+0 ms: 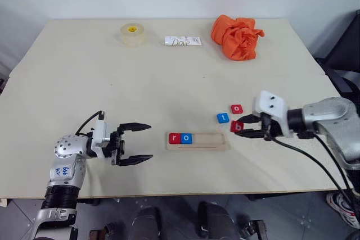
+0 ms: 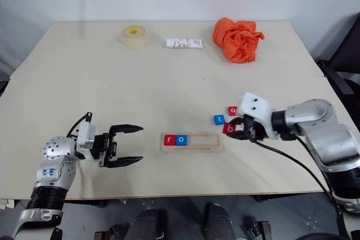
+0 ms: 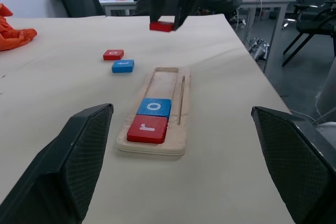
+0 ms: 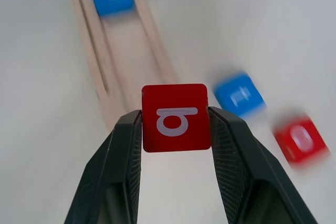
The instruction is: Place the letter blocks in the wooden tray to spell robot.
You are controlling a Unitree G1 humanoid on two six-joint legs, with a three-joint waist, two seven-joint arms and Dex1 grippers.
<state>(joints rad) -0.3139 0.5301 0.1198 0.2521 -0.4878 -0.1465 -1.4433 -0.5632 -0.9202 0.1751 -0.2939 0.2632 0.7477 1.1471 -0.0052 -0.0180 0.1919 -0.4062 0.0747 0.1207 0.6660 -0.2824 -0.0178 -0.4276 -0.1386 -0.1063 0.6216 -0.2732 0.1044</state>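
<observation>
While my right gripper [image 4: 175, 124] clamps the small, flat red "b" tile [image 4: 176, 117] by its side edges above the table near the pale wooden tray [image 1: 216, 140], I judge it light, rigid and slippery, my left gripper [image 1: 135, 143] spread empty.

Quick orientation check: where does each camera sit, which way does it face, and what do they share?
Head eyes: look forward and down over the table, both arms in view; left gripper open, right gripper shut on the b block.
Left wrist: looks level along the tray, r block and o block seated, own fingers at bottom.
Right wrist: looks down past b toward the tray.
Shared: tray, loose t block.
</observation>
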